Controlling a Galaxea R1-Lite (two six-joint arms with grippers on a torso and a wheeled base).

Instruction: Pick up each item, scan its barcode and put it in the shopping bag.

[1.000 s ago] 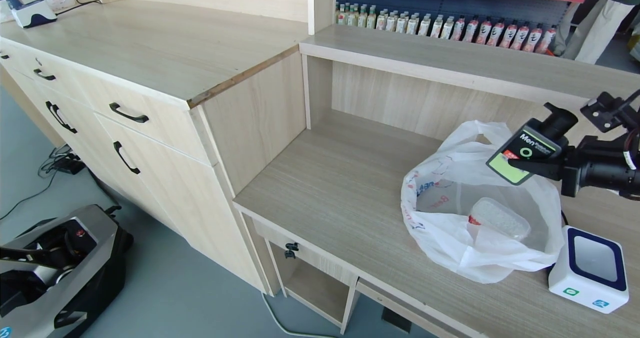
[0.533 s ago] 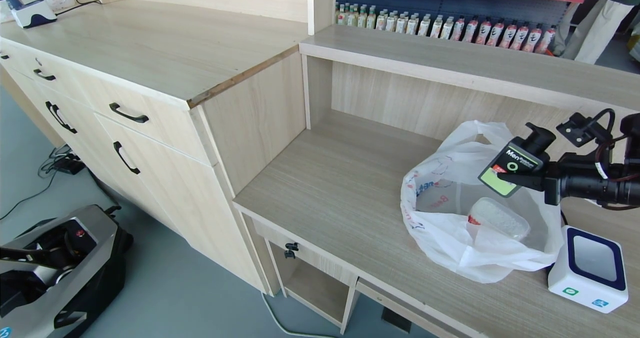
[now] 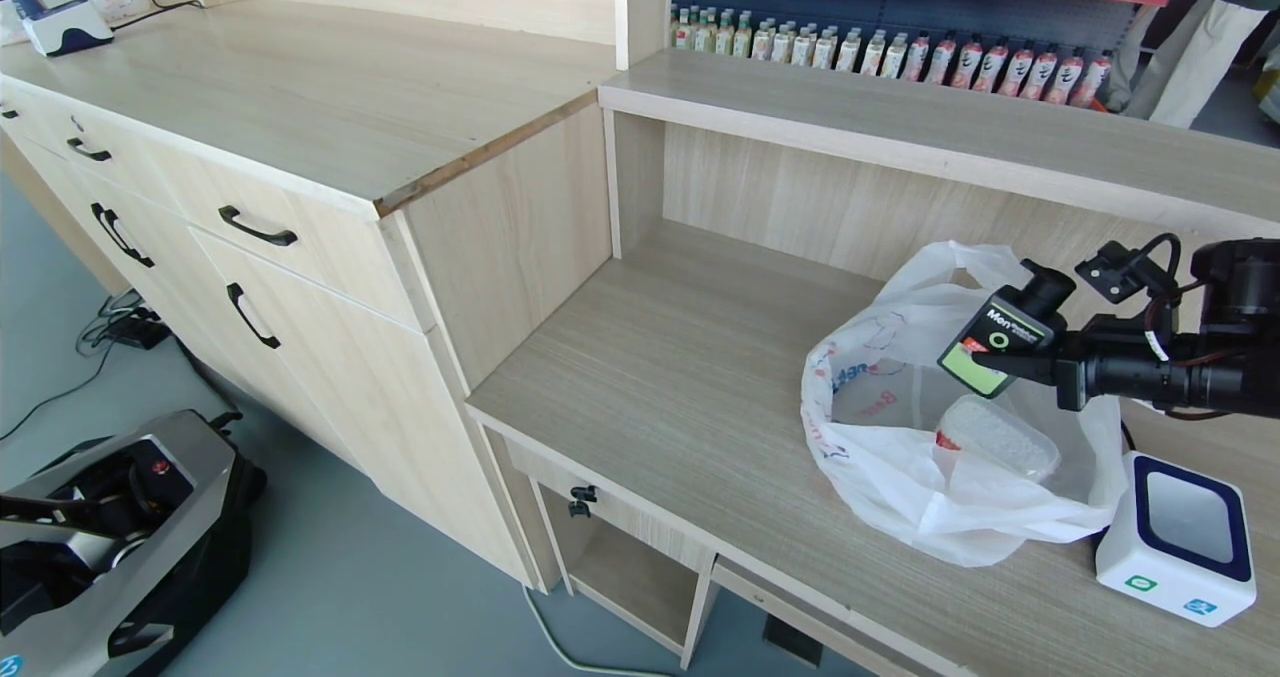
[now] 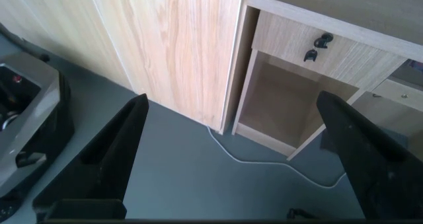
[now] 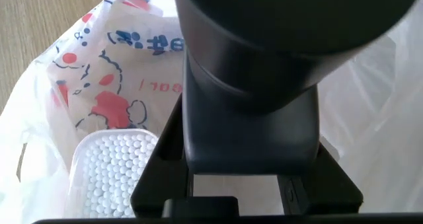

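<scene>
Overhead, the right end effector [image 3: 1020,357] is clamped on a dark bottle [image 3: 1003,335] with a black cap and green label; it holds the bottle tilted above the open mouth of the white plastic shopping bag [image 3: 900,497]; the arm comes in from the robot's right, over the bag's right rim; inside the bag lies a clear box of small white beads [image 3: 1000,437]; the bag slumps on the wood-grain desk [image 3: 680,367] toward its right side, its lower folds close to the front edge; a white scanner [image 3: 1180,537] with a blue-framed window stands just beside the bag on the right, also near the front edge; behind the bag rises the back panel of the recess, with a higher ledge above it; to the left the desk runs wide from the bag to the tall cabinet's side panel; the left end effector [image 4: 231,100] is held high over the grey floor in front of the furniture, its fingers spread apart and holding nothing.
</scene>
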